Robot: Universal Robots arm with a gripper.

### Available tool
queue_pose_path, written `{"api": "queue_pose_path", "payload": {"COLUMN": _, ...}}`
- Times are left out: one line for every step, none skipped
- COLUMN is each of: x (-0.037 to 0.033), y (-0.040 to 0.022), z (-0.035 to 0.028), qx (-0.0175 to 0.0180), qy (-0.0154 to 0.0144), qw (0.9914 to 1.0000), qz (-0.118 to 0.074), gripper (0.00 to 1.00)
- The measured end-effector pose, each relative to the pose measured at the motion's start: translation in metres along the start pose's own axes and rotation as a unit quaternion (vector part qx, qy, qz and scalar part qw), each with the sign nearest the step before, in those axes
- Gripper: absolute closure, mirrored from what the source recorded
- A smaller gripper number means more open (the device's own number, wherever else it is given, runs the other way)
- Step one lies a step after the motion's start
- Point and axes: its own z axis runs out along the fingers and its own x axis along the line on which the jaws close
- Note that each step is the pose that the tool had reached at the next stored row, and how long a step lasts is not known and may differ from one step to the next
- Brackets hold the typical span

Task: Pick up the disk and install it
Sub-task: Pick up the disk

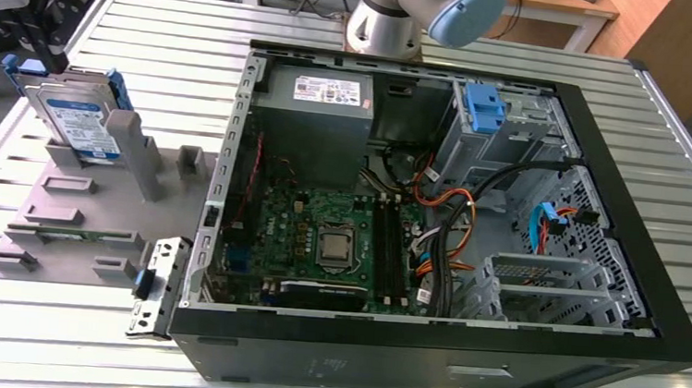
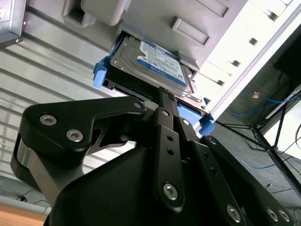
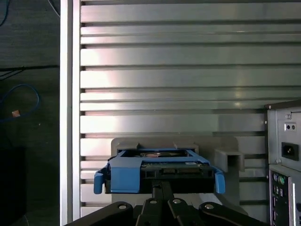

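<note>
Where the disk [image 1: 80, 127] stands: on edge in a slot of the grey holder [image 1: 85, 215], at the exterior view's left, its blue-and-white label showing and blue rails along its sides.
Holder: we find it resting on the slatted metal surface [image 1: 150, 12], just beside the open computer case [image 1: 670, 321].
Gripper [image 1: 48, 64]: directly above the disk, at its upper edge.
Fingers [image 2: 164, 136]: narrow, close together, with the tips against the middle of the disk's edge in both wrist views; we cannot tell whether they pinch it.
</note>
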Motion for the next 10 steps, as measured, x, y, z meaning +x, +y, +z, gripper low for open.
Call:
{"api": "queue_pose_path", "payload": {"x": 0.0, "y": 0.0, "z": 0.0, "qx": 0.0001, "qy": 0.0003, "qw": 0.99997, "qz": -0.007, "gripper": 0.89}}
{"api": "queue_pose_path", "payload": {"x": 0.0, "y": 0.0, "z": -0.0001, "qx": 0.0002, "qy": 0.0007, "qw": 0.99989, "qz": -0.015, "gripper": 0.89}}
{"api": "queue_pose_path", "payload": {"x": 0.0, "y": 0.0, "z": -0.0001, "qx": 0.0002, "qy": 0.001, "qw": 0.99973, "qz": -0.023, "gripper": 0.89}}
{"api": "queue_pose_path", "payload": {"x": 0.0, "y": 0.0, "z": 0.0, "qx": 0.0003, "qy": 0.0013, "qw": 0.99954, "qz": -0.03, "gripper": 0.89}}
{"api": "queue_pose_path", "payload": {"x": -0.0001, "y": 0.0, "z": -0.0001, "qx": 0.0004, "qy": 0.0016, "qw": 0.99932, "qz": -0.037, "gripper": 0.89}}
{"api": "queue_pose_path", "payload": {"x": 0.0, "y": 0.0, "z": -0.0001, "qx": 0.0004, "qy": 0.0019, "qw": 0.99905, "qz": -0.043, "gripper": 0.89}}
{"api": "queue_pose_path", "payload": {"x": 0.0, "y": 0.0, "z": -0.0001, "qx": 0.0005, "qy": 0.0022, "qw": 0.99874, "qz": -0.05, "gripper": 0.89}}
{"api": "queue_pose_path", "payload": {"x": 0.0, "y": 0.0, "z": -0.0001, "qx": 0.0005, "qy": 0.0024, "qw": 0.99838, "qz": -0.057, "gripper": 0.89}}
{"api": "queue_pose_path", "payload": {"x": -0.0001, "y": 0.0, "z": -0.0001, "qx": 0.0006, "qy": 0.0027, "qw": 0.99791, "qz": -0.065, "gripper": 0.89}}
{"api": "queue_pose_path", "payload": {"x": -0.0001, "y": 0.0, "z": -0.0001, "qx": 0.0006, "qy": 0.003, "qw": 0.99745, "qz": -0.071, "gripper": 0.89}}
